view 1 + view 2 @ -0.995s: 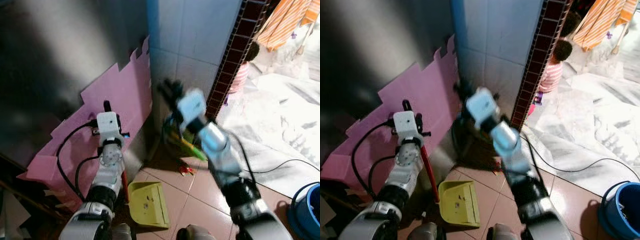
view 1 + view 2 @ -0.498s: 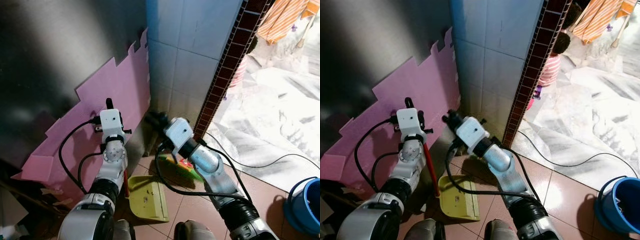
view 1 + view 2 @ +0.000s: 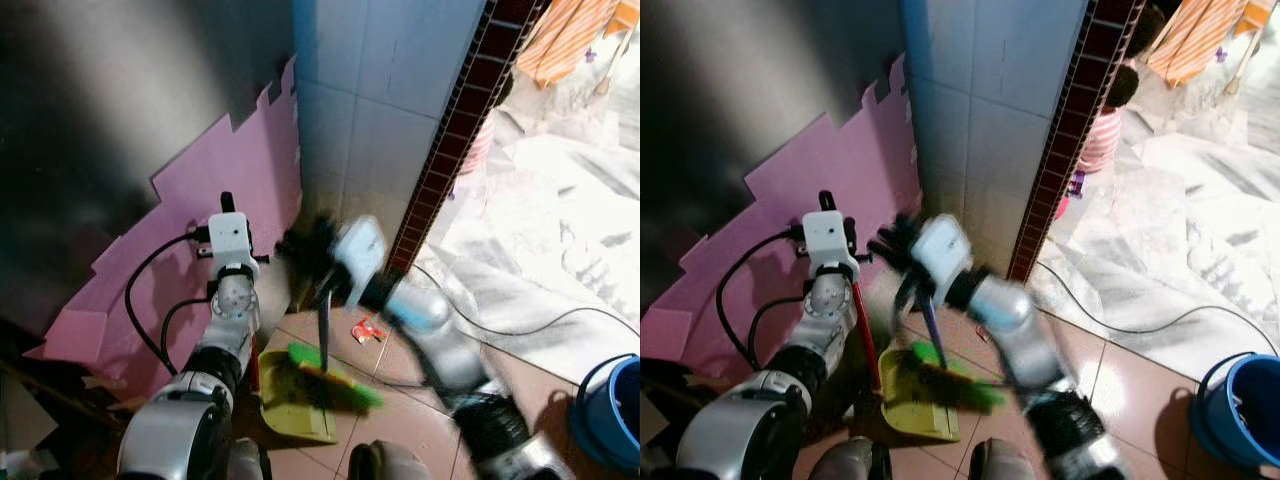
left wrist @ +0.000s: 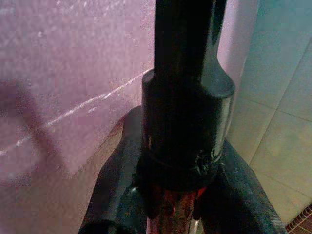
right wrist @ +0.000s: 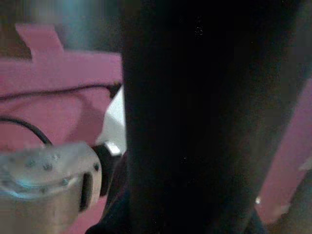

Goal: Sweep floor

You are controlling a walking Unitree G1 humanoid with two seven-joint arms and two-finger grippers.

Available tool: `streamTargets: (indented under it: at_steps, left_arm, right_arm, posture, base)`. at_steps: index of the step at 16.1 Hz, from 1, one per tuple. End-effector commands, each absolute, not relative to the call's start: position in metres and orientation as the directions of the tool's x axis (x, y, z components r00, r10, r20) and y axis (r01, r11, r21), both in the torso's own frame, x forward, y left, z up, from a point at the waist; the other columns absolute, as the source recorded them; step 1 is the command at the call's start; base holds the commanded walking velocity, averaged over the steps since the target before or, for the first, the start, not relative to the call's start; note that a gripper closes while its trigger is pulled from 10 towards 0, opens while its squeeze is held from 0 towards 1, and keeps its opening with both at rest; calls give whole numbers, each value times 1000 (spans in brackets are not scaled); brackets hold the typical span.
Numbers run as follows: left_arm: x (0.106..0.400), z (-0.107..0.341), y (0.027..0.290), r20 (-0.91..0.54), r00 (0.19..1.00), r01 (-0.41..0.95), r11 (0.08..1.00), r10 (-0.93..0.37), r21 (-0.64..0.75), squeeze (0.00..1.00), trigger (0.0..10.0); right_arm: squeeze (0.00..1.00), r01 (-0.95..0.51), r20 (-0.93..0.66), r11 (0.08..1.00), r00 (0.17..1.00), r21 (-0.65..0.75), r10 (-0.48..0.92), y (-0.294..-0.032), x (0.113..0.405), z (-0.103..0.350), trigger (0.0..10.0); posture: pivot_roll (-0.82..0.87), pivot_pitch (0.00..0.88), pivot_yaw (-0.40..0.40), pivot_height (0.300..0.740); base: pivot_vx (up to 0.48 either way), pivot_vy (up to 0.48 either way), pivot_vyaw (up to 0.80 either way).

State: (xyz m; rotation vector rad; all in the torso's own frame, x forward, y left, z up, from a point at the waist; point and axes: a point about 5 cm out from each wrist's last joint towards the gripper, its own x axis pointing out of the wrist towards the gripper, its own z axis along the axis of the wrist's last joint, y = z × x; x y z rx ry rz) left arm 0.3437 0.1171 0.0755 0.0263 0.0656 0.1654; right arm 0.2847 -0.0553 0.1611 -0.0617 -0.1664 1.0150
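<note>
A yellow dustpan [image 3: 297,412] stands on the brown floor tiles, its red handle [image 3: 865,342] rising upright. My left gripper [image 3: 227,203] is shut on the black top of that handle [image 4: 187,97], close to the pink board. My right gripper [image 3: 305,246], blurred by motion, is shut on the dark handle [image 3: 325,318] of a green broom. The broom's green head [image 3: 333,371] lies across the dustpan's mouth. In the right wrist view the handle [image 5: 195,112] looms dark and close. A small red scrap [image 3: 368,329] lies on the tiles just beyond the broom.
A pink foam board [image 3: 200,190] leans on the dark wall at left, beside a pale tiled corner and a dark red tile strip [image 3: 462,125]. A blue bucket [image 3: 612,408] stands at the right edge. A black cable [image 3: 545,325] crosses the floor. A person [image 3: 1102,135] sits beyond the corner.
My right arm has swung down and toward me, dragging the green broom head from the wall corner to the dustpan. The left arm has kept holding the dustpan handle.
</note>
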Motion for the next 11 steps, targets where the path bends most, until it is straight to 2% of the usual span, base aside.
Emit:
streamTargets:
  at_steps: [1,3,4,6,8,11]
  left_arm:
    - [340,65,114,-123,982,-137,989,142,52,0,10000]
    - [342,66,115,-126,982,-135,989,140,54,0,10000]
    - [342,67,114,-125,983,-131,990,137,56,0,10000]
    - [343,67,114,-126,983,-125,990,131,59,0,10000]
    - [345,69,113,-125,984,-119,991,126,61,0,10000]
    - [346,70,113,-124,984,-118,991,124,60,0,10000]
  right_arm:
    - [0,-854,177,497,470,-158,865,-59,287,189,10000]
    - [0,-861,171,474,446,-187,878,-67,290,202,10000]
    - [0,-842,200,491,453,-224,869,-71,295,213,10000]
    - [0,-735,274,596,530,-322,802,-81,311,233,10000]
    - [0,-640,338,694,606,-331,720,-90,322,242,10000]
    - [0,-581,327,726,650,-369,686,-95,330,238,10000]
  posture:
    - [-100,118,24,740]
    - [-105,109,26,740]
    - [-108,105,28,740]
    - [-114,98,30,740]
    - [-115,89,30,740]
    - [-109,87,31,740]
  base:
    - [0,0,0]
    - [0,0,0]
    - [0,0,0]
    - [0,0,0]
    - [0,0,0]
    - [0,0,0]
